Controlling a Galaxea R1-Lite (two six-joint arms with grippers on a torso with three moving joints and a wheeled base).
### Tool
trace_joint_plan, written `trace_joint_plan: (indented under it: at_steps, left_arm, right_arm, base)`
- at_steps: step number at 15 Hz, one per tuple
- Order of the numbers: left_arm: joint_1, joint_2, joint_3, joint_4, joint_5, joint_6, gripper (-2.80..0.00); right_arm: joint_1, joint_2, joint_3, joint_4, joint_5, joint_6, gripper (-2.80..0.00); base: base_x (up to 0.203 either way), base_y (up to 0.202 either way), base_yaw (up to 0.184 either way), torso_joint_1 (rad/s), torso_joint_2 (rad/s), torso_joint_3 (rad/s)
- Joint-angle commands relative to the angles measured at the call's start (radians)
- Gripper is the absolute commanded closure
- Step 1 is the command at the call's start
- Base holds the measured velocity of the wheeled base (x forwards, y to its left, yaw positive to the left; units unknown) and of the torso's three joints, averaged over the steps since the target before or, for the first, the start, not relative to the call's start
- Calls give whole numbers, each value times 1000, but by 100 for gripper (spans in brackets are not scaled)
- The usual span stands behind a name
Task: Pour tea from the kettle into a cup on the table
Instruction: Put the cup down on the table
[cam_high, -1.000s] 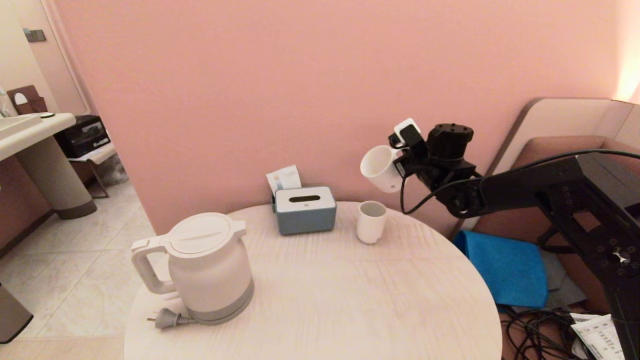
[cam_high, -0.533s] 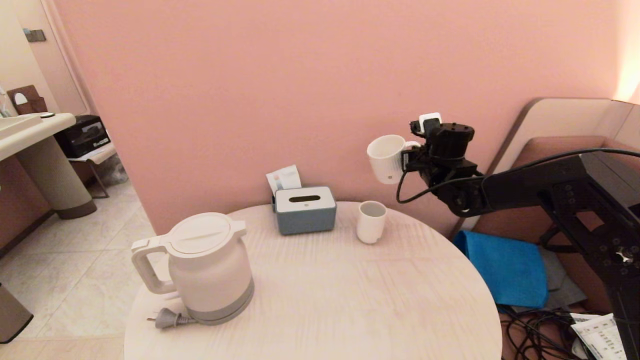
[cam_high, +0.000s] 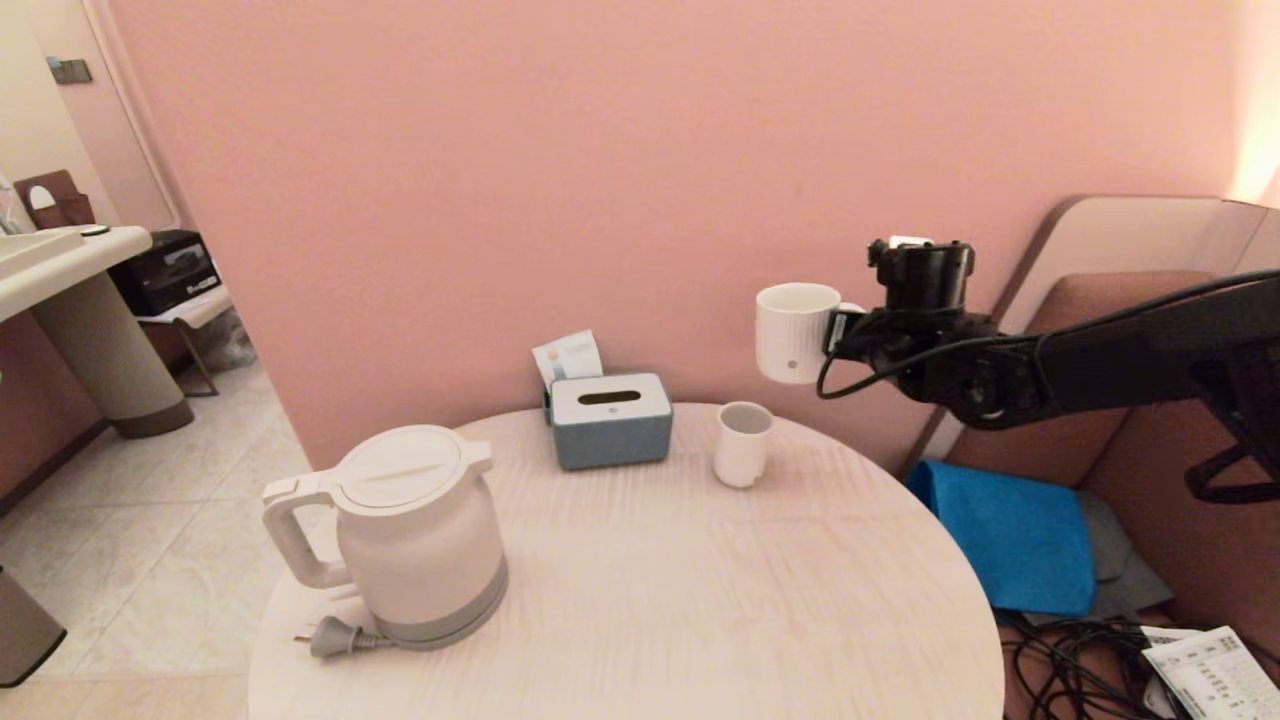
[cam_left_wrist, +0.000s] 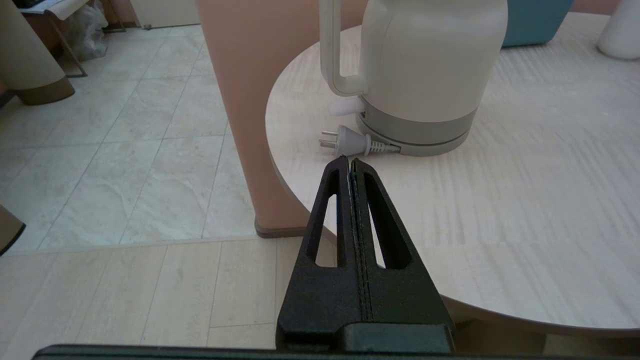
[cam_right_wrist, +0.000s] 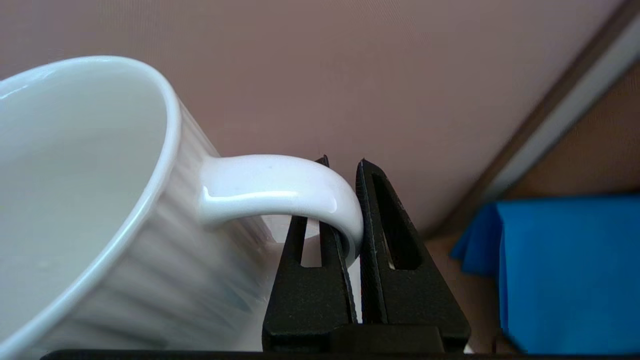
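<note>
The white ribbed cup (cam_high: 797, 331) hangs upright in the air above the far right of the table (cam_high: 700, 600), its open mouth up. My right gripper (cam_high: 845, 333) is shut on the cup's handle (cam_right_wrist: 280, 187), one finger inside the loop and one outside. The white kettle (cam_high: 415, 530) stands on its grey base at the table's near left, handle toward the left. My left gripper (cam_left_wrist: 349, 161) is shut and empty, held well above the table's height off its near left edge, well short of the kettle's plug (cam_left_wrist: 347, 142).
A smaller handleless white cup (cam_high: 742, 443) stands on the table below the held cup. A blue-grey tissue box (cam_high: 610, 418) sits at the back. A blue cloth (cam_high: 1010, 530) and cables lie on the floor to the right. The pink wall is close behind.
The right arm has turned the cup from tilted with its mouth facing left to upright, and shifted it slightly right. The left gripper and kettle have not moved.
</note>
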Motion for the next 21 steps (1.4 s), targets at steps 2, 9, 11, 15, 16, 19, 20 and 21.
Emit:
trace_joint_plan:
  at_steps: [2, 9, 11, 15, 16, 19, 20, 21]
  left_arm:
    - [0, 1, 0, 1, 0, 0, 0]
    - [0, 1, 0, 1, 0, 0, 0]
    - [0, 1, 0, 1, 0, 0, 0]
    - [0, 1, 1, 1, 0, 0, 0]
    - [0, 1, 0, 1, 0, 0, 0]
    - [0, 1, 0, 1, 0, 0, 0]
    - [0, 1, 0, 1, 0, 0, 0]
    - [0, 1, 0, 1, 0, 0, 0]
  right_arm:
    - [4, -145, 176, -2, 12, 27, 0]
    - [27, -375, 740, -141, 99, 99, 0]
    - [54, -395, 883, -265, 107, 101, 0]
    - [125, -330, 1097, -635, 106, 100, 0]
    - [132, -288, 1130, -724, 103, 99, 0]
    - [152, -152, 1217, -972, 89, 87, 0]
    - [158, -99, 1238, -1042, 84, 75, 0]
    - [161, -46, 1249, -1093, 72, 66, 0]
  base:
    - [0, 0, 0, 0, 0, 0]
    - [0, 0, 0, 0, 0, 0]
    - [0, 0, 0, 0, 0, 0]
    - [0, 0, 0, 0, 0, 0]
    - [0, 0, 0, 0, 0, 0]
    - [0, 0, 0, 0, 0, 0]
    - [0, 0, 0, 0, 0, 0]
    - [0, 0, 0, 0, 0, 0]
